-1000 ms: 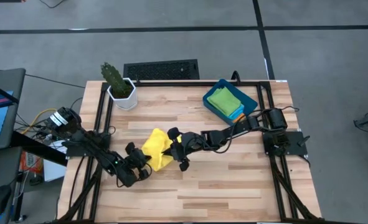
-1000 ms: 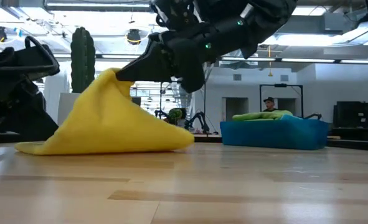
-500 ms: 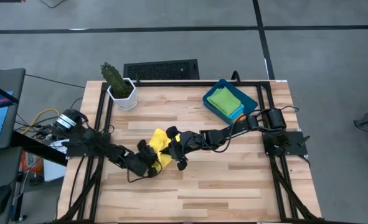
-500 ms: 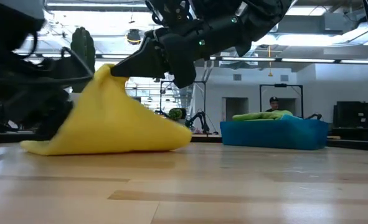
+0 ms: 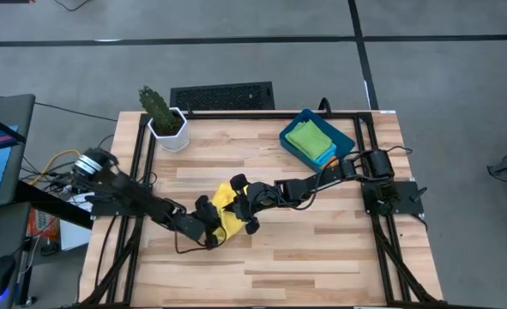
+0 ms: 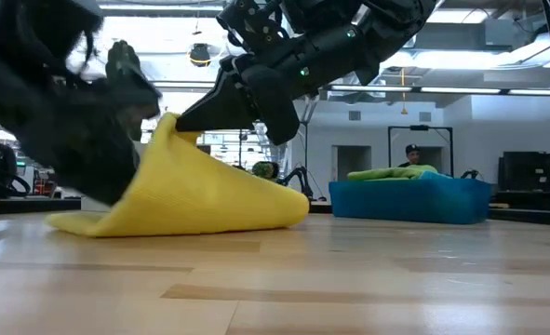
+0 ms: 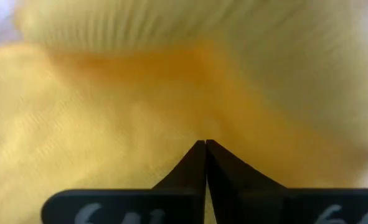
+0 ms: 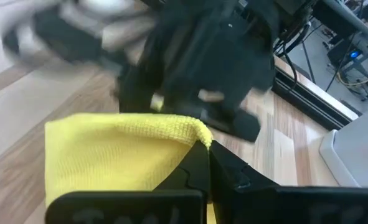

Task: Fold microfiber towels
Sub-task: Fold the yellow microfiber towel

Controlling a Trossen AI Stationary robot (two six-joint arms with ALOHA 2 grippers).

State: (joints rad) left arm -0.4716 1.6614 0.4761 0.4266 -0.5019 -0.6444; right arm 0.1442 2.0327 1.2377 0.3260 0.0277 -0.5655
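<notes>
Since a second ago, the left gripper (image 5: 214,228) has slid across the wooden table (image 5: 322,249) from just short of the yellow towel (image 5: 228,210) right up against it, and its fingers (image 7: 196,163) have closed tip to tip with yellow cloth pressed all round them; whether any cloth is caught between them cannot be told. Opposite it, the right gripper (image 5: 238,202) has its fingers (image 8: 199,163) pinched shut on a hemmed corner of the towel, holding that corner up so the cloth slopes down like a tent to the tabletop. Well away behind the right gripper, a green towel (image 5: 308,137) lies on top of the others in the blue bin (image 5: 346,141).
</notes>
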